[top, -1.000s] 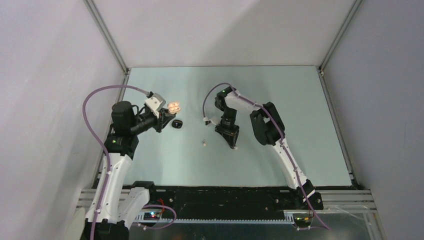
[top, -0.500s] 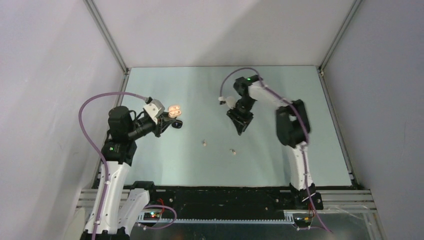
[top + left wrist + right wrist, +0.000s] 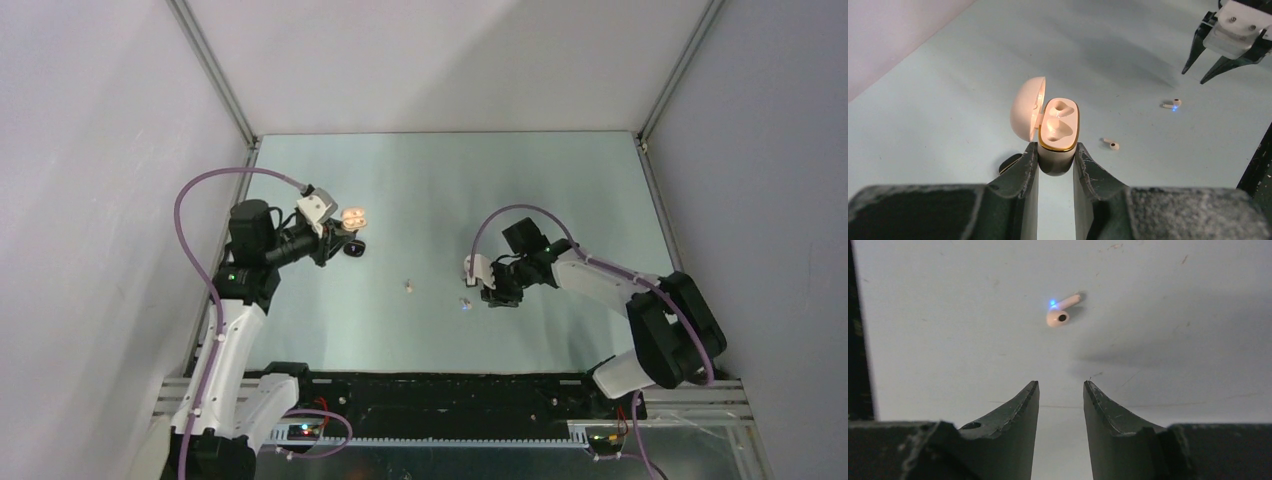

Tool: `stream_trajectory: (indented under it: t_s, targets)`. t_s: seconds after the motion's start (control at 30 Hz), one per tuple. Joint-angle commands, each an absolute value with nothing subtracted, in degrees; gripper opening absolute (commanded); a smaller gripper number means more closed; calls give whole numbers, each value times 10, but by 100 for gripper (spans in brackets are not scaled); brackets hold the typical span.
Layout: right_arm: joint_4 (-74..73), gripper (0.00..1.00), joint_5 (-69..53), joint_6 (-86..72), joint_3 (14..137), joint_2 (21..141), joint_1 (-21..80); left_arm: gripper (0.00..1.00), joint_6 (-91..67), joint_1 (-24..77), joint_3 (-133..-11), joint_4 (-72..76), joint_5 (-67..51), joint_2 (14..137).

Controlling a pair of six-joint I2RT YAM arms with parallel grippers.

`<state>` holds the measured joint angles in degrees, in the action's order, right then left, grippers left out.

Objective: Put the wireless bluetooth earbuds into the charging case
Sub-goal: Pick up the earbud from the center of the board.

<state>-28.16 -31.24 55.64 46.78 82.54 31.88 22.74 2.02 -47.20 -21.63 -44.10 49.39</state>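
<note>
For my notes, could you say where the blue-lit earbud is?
In the top view, the blue-lit earbud lies on the table between the other earbud and the right gripper.

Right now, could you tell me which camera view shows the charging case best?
The left wrist view: the charging case sits close up, lid open, both wells empty, gripped by the left gripper. The top external view shows it smaller; the right wrist view misses it.

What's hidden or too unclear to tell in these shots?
Top view: the earbuds are specks, orientation unreadable.
Left wrist: the base of the charging case is hidden inside the left gripper; a dark object beside it is half covered.
Right wrist: only the lit earbud shows; the case is outside.
</note>
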Motion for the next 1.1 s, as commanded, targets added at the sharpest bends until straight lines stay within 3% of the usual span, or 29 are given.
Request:
stream_trajectory:
  t_s: [0.0, 0.33, 0.8, 1.07]
  targets:
    - [-246, 43, -360, 795, 490, 853, 306, 0, 234, 24, -505, -200, -446, 496]
    - [-277, 48, -364, 849, 530, 919, 360, 0, 228, 27, -488, -200, -449, 468]
    - [-465, 41, -362, 937, 634, 993, 368, 0, 222, 27, -475, -199, -454, 458]
    - [-485, 41, -381, 949, 647, 1009, 380, 0, 219, 27, -471, -200, -456, 461]
